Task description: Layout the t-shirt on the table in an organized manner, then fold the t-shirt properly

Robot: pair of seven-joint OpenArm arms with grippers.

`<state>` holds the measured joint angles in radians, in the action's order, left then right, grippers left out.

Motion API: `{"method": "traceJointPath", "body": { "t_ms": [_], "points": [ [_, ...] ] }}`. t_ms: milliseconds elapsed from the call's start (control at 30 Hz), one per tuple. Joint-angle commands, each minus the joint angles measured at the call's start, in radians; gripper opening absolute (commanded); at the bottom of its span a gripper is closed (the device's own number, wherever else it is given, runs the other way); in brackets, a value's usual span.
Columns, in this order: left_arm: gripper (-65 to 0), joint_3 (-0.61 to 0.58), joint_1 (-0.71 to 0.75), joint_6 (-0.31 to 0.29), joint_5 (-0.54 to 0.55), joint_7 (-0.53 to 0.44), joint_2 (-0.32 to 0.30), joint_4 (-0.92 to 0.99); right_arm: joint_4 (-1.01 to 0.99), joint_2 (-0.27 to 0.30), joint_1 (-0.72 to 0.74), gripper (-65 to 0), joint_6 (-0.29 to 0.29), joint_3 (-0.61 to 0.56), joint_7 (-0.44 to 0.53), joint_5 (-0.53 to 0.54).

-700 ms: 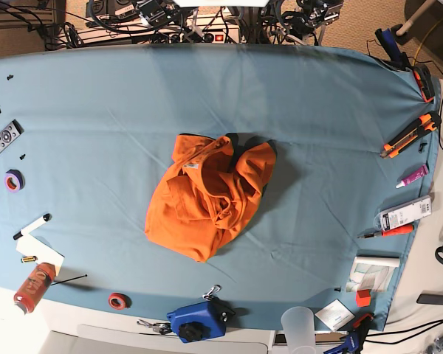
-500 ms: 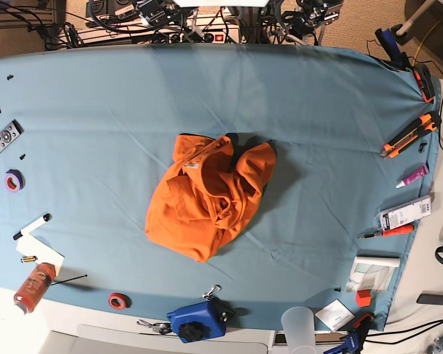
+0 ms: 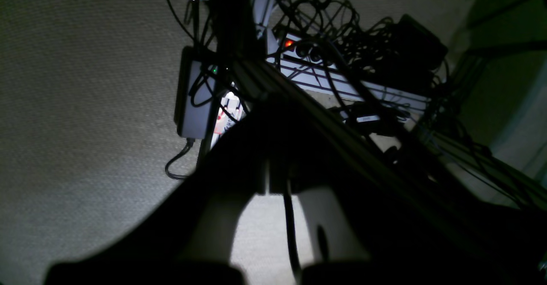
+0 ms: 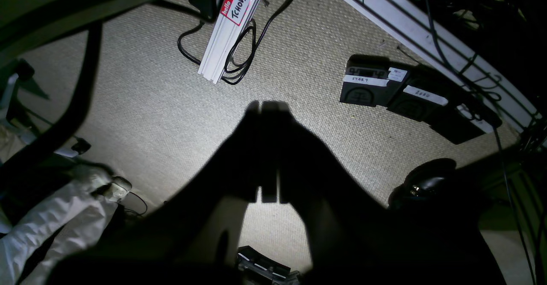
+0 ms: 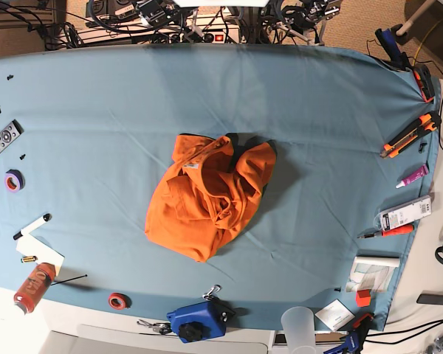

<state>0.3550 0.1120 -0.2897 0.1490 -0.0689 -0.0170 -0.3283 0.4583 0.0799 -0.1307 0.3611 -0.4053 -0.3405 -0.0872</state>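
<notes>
T-shirt: the t-shirt [image 5: 209,195] lies in a crumpled orange heap near the middle of the table [image 5: 96,147], its small white neck tag showing near the top of the pile; nothing touches it.
Why it lies so: it reads as dropped there loose, with folds over folds, so I judge the laying-out has not begun.
Margins: a remote [image 5: 1,141], tape rolls, a marker [image 5: 32,226] and an orange knife [image 5: 410,134] sit along the table's edges, well apart from the cloth, which leaves the middle free for spreading.
Left gripper [image 3: 273,191]: jaws closed together on nothing, aimed down at carpet and a tangle of cables [image 3: 342,41].
Right gripper [image 4: 268,191]: jaws likewise closed and empty, over carpet near labelled black boxes [image 4: 372,86].
Arm pose: neither arm appears over the table in the overhead view; both seem parked beyond its far edge, pointing floorward.
</notes>
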Motion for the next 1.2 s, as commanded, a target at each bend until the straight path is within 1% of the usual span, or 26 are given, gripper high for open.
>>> {"method": "traceJointPath", "body": {
  "t_ms": [0,367,500,600,700,767,967,1033,1167],
  "points": [
    [-65.0,0.001,0.008,-0.010,0.000,-0.008,0.000,-0.009,0.006,0.003,-0.002,-65.0,0.008,0.000,-0.004,0.005],
    [-65.0,0.001,0.010,-0.011,0.000,-0.007,-0.001,-0.015,0.006,0.003,-0.002,-65.0,0.008,0.000,-0.010,0.005],
    [-65.0,0.001,0.021,-0.011,0.000,-0.007,-0.010,-0.016,0.006,0.006,-0.004,-65.0,0.008,0.000,-0.057,0.005],
    [-65.0,0.001,0.047,-0.011,0.000,-0.006,-0.030,-0.029,0.007,0.019,-0.009,-65.0,0.008,0.000,-0.078,0.005],
    [-65.0,0.001,0.089,-0.011,0.000,-0.006,-0.064,-0.055,0.021,0.056,-0.028,-65.0,0.008,-0.001,-0.082,0.005],
    [-65.0,0.001,0.119,-0.011,0.000,-0.007,-0.090,-0.083,0.061,0.092,-0.057,-65.0,0.008,-0.001,-0.081,0.009],
    [-65.0,0.001,0.229,-0.013,0.000,-0.006,-0.163,-0.205,0.275,0.222,-0.183,-65.0,0.008,0.000,-0.084,0.069],
    [-65.0,0.001,0.273,-0.028,0.000,-0.007,-0.183,-0.257,0.359,0.266,-0.233,-65.0,0.008,0.000,-0.086,0.096],
    [-65.0,0.001,0.370,-0.071,0.000,-0.004,-0.214,-0.369,0.509,0.340,-0.336,-65.0,0.008,0.000,-0.100,0.099]
  ]
}}
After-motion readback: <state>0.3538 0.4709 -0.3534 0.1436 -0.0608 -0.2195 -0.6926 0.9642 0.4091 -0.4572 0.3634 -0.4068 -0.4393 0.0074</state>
